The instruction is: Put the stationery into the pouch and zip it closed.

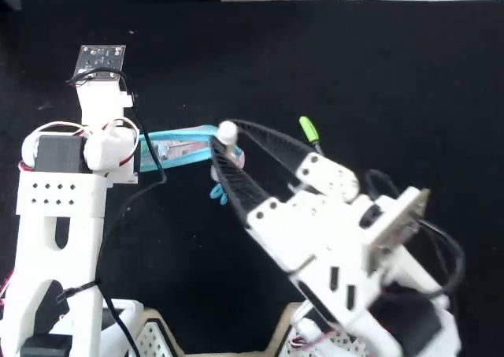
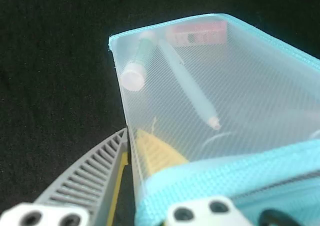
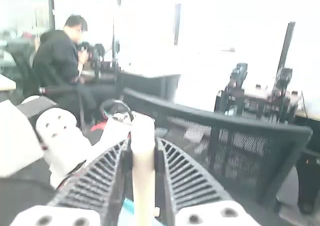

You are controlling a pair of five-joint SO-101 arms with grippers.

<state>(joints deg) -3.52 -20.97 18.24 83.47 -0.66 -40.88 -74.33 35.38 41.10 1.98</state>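
Over black table point(image 1: 378, 73), blue-edged mesh pouch point(image 2: 255, 81) pinched at one edge by left gripper point(image 2: 134, 136), fingers closed on it; inside, pen point(image 2: 192, 89), white-capped tube point(image 2: 137, 66), red label point(image 2: 197, 34) with print unreadable. At pouch's other end, right gripper point(image 3: 142, 151) clamped tight around cream stick point(image 3: 142, 126). Just beside, green marker point(image 1: 309, 130) on table.

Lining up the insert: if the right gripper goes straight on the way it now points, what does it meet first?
Probably the pouch's near end, just beyond the white stick held in the right gripper. Height is unclear, so it may pass above.
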